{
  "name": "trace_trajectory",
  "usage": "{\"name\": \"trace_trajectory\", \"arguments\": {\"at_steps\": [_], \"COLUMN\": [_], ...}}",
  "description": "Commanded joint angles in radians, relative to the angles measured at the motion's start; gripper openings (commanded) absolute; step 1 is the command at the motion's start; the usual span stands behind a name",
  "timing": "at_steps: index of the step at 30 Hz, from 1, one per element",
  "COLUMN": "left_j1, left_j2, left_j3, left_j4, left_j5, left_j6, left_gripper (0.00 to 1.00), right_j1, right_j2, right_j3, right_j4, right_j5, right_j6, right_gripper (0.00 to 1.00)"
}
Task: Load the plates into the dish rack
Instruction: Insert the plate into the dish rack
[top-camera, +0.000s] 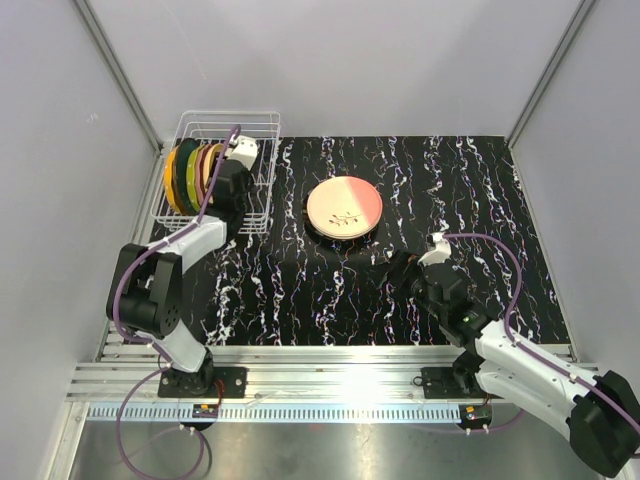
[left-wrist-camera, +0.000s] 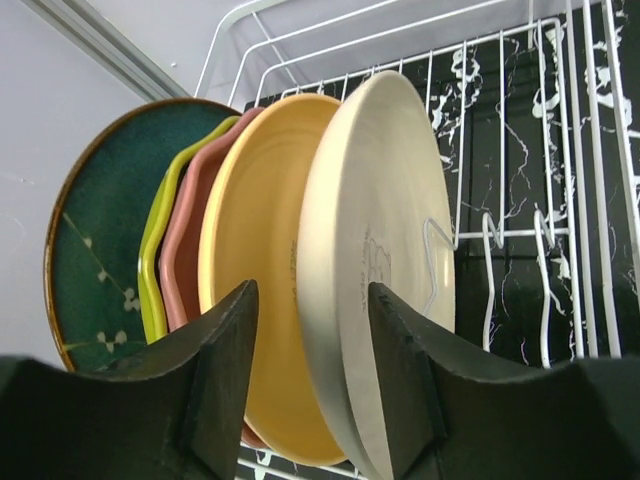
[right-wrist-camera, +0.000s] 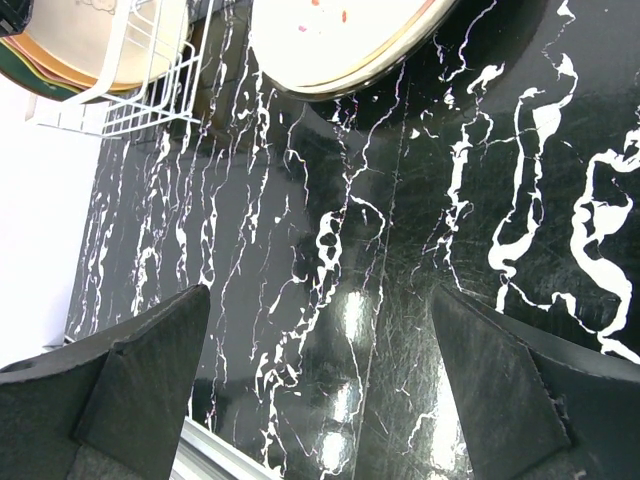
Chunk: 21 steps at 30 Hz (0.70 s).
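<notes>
The white wire dish rack (top-camera: 268, 122) stands at the table's far left with several plates on edge in it. In the left wrist view they run dark green (left-wrist-camera: 100, 230), lime (left-wrist-camera: 153, 250), pink (left-wrist-camera: 185, 240), yellow (left-wrist-camera: 260, 250) and cream (left-wrist-camera: 385, 190). My left gripper (left-wrist-camera: 312, 305) is open astride the cream plate's lower rim, its left finger standing clear of the plate. A pink-and-cream plate (top-camera: 343, 207) lies flat on the mat. My right gripper (top-camera: 392, 268) hovers open and empty just in front of that plate (right-wrist-camera: 340, 40).
The black marbled mat (top-camera: 480, 230) covers the table. Grey walls close in on the left, back and right. An aluminium rail (top-camera: 330, 380) runs along the near edge by the arm bases. The rack's corner (right-wrist-camera: 130, 110) shows in the right wrist view.
</notes>
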Motion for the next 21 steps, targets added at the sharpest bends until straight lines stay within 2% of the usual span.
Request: {"name": "trace_trajectory", "arguments": {"at_steps": [1, 7, 9, 10, 14, 16, 21], "left_j1": [-0.008, -0.042, -0.043, -0.042, -0.042, -0.042, -0.046], "left_j2": [-0.007, -0.081, -0.128, -0.145, -0.301, -0.367, -0.581], "left_j3": [0.046, 0.075, 0.086, 0.089, 0.082, 0.075, -0.029], "left_j4": [0.033, -0.028, -0.047, -0.053, -0.077, -0.132, -0.164], "left_j5": [-0.029, -0.081, -0.124, -0.184, -0.213, -0.155, 0.046], "left_j6": [-0.025, -0.033, -0.048, -0.05, -0.074, -0.123, -0.281], "left_gripper": [0.53, 0.68, 0.76, 0.85, 0.92, 0.98, 0.99], "right_j1": [-0.004, -0.004, -0.004, -0.004, -0.004, -0.006, -0.01], "right_j2": [0.008, -0.003, -0.014, -0.018, -0.046, -0.047, -0.014], "right_j3": [-0.001, 0.015, 0.023, 0.028, 0.032, 0.048, 0.129], "right_j4": [0.052, 0.034, 0.009, 0.002, -0.037, -0.048, -0.1], "right_j5": [0.029, 0.021, 0.015, 0.012, 0.018, 0.023, 0.055], "right_j6": [0.011, 0.028, 0.031, 0.035, 0.051, 0.049, 0.035], "right_gripper": [1.0, 1.0, 1.0, 1.0, 1.0, 1.0, 1.0]}}
